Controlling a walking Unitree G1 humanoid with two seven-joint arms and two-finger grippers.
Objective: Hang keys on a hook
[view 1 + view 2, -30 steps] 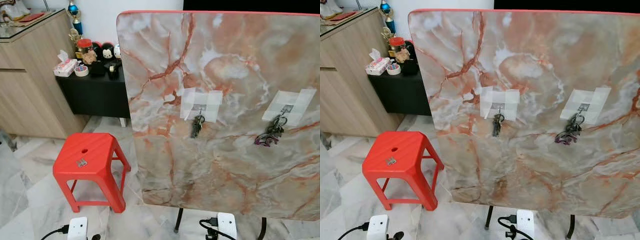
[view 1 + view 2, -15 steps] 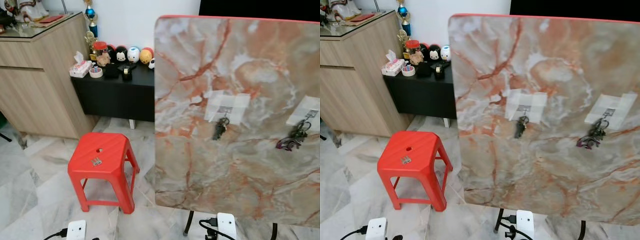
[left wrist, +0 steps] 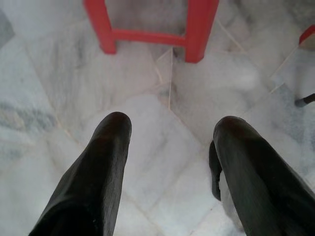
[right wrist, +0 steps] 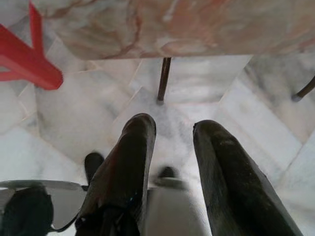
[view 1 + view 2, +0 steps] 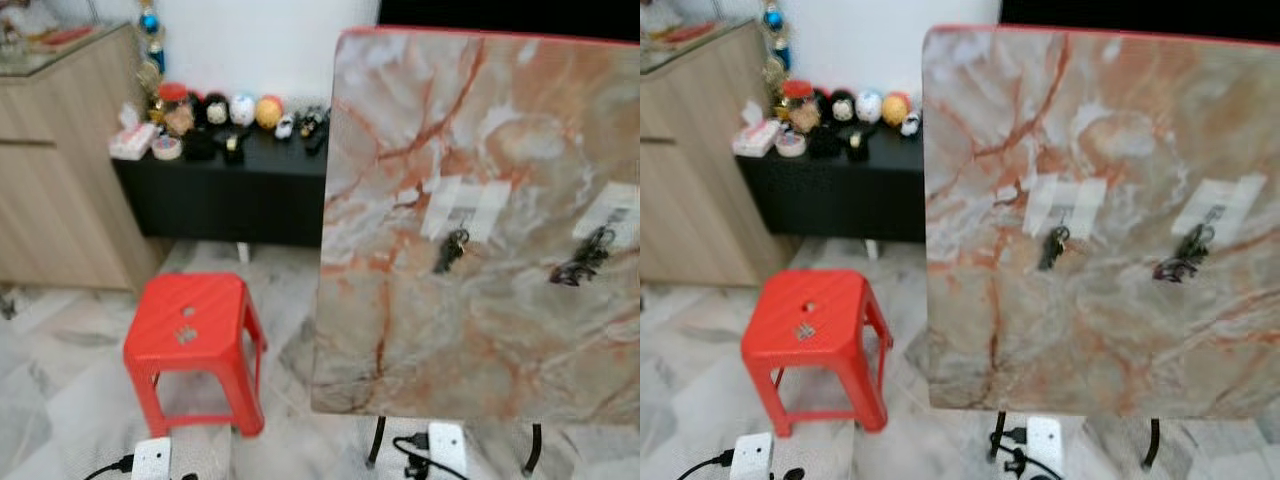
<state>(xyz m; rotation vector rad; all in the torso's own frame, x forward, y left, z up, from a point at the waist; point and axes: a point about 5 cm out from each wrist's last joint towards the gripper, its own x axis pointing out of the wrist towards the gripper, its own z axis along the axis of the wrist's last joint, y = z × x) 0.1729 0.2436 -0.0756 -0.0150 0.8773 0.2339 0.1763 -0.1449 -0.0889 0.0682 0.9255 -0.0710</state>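
My head's two eyes looking forward and down at one marble board [image 5: 480,240], wrist cameras facing the floor [image 3: 162,123], sharing the red stool [image 5: 190,325].

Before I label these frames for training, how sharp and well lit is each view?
Both eye views are smeared by motion blur, so the keys on the marble board read as dark blobs. Left wrist view is evenly lit, left pincer soft-edged. Right wrist view is bright, right pincer slightly blurred.

Camera swung left: more of black cabinet [image 5: 230,190] and its toys [image 5: 240,108] revealed, marble panel [image 5: 480,230] shifted rightward in frame, whole picture blurred. Keys [image 5: 452,248] unmoved on panel.
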